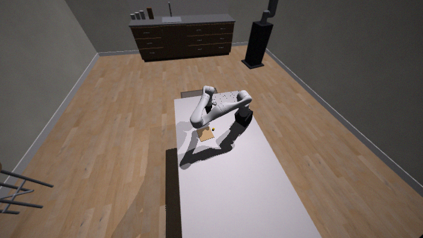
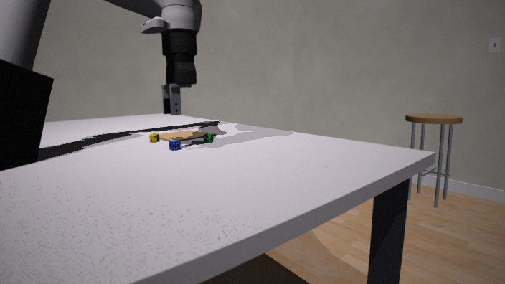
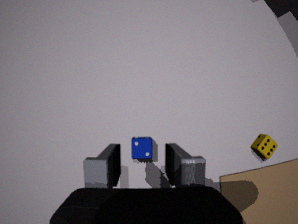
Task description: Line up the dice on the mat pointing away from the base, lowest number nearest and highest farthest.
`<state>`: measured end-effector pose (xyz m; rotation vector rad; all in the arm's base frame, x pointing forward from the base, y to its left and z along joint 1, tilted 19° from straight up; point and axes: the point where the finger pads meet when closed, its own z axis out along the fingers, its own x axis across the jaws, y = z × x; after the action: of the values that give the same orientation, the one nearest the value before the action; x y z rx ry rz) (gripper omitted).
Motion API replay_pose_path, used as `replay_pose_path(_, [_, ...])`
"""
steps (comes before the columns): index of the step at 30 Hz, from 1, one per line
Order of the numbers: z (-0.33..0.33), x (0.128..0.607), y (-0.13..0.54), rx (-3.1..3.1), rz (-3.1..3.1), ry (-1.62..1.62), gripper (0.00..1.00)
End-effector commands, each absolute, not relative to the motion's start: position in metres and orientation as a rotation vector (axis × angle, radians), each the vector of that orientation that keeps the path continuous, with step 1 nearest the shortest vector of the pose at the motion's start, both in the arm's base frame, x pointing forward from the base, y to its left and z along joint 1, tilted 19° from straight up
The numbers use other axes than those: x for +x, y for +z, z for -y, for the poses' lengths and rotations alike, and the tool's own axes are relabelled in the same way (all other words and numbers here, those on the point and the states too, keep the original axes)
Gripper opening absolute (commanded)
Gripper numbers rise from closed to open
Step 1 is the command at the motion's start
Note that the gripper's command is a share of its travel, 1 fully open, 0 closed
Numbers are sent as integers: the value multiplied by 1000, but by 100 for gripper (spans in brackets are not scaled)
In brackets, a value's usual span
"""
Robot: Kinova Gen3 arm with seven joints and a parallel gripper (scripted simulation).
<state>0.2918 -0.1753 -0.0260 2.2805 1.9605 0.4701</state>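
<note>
end effector (image 3: 143, 163): fingers partly apart with nothing between them; pointing straight down, well above the worktop (image 2: 260, 176); in the wrist view the blue die (image 3: 143, 148) shows in the gap between the two fingers

blue die: on the bare worktop, just off the near edge of the mat (image 2: 182, 135); not on the mat; its top face shows two pips in the wrist view

step in hand: judged to be the descent onto the blue die for a pick; nothing is on the mat yet, so the task looks barely begun

how to do it well: come straight down keeping the die centred in the gap; the die appears square to the finger faces, so keep the wrist's turn as it is; otherwise closing may twist or tip it and change the face on top; stop just short of the worktop; close gently on the side faces only

yellow die (image 3: 264, 147): on the worktop, close beside a corner of the mat; apart from the blue one

green die (image 2: 208, 138): at the far end of the mat in the exterior view; whether it rests on the mat or just beside it cannot be told

mat: flat, tan; avoid brushing its edge with the outer finger during the descent
</note>
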Motion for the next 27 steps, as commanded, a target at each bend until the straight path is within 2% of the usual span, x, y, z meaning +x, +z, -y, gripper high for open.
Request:
replay_pose_path(1, [176,292,-26,2280,-1959,470,70])
replay_pose_path(27, [173,298,-44,2280,-1959,470,70])
